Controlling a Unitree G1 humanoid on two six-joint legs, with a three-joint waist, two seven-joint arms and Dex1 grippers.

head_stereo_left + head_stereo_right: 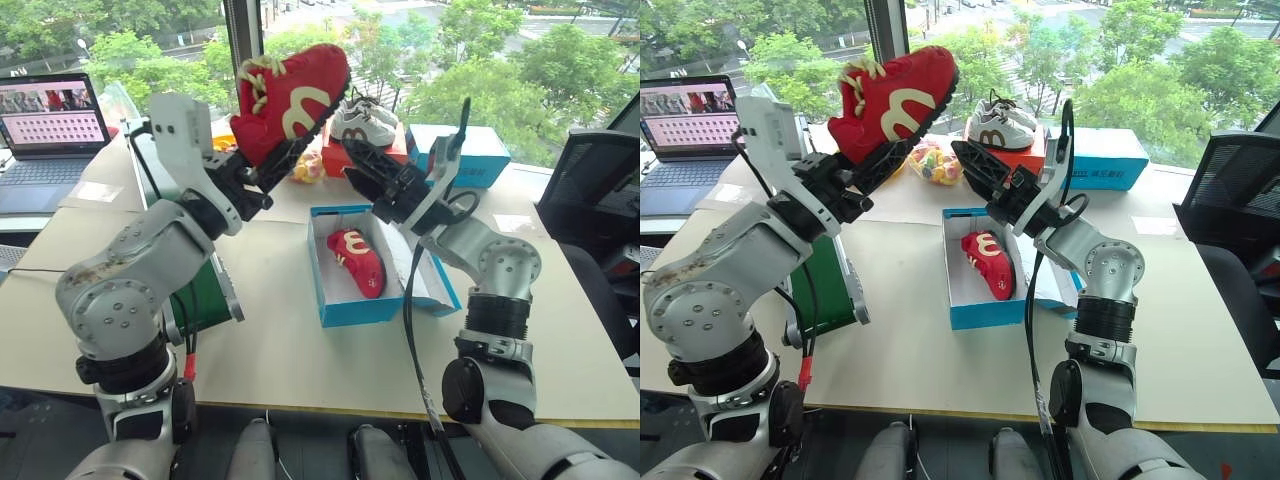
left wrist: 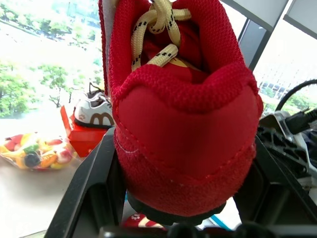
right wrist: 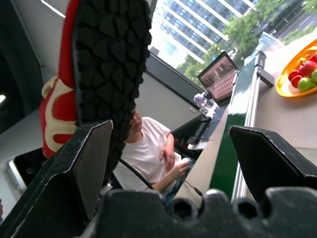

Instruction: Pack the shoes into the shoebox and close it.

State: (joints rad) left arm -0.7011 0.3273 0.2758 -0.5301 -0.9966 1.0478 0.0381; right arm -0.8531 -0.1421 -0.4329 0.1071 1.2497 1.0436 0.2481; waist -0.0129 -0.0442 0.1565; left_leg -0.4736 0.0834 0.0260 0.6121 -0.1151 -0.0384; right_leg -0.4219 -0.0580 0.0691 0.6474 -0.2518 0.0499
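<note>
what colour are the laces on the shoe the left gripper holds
Pale yellow with black flecks, on the red shoe; clearest in the left wrist view.

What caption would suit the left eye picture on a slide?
Left claw lifts a red shoe while its twin lies in the blue box.

table (image 1: 300,330) | shoebox (image 1: 345,310) | laptop (image 1: 50,140) | red box (image 1: 345,158)

Held shoe (image 2: 183,124) hides left gripper's fingertips
</note>
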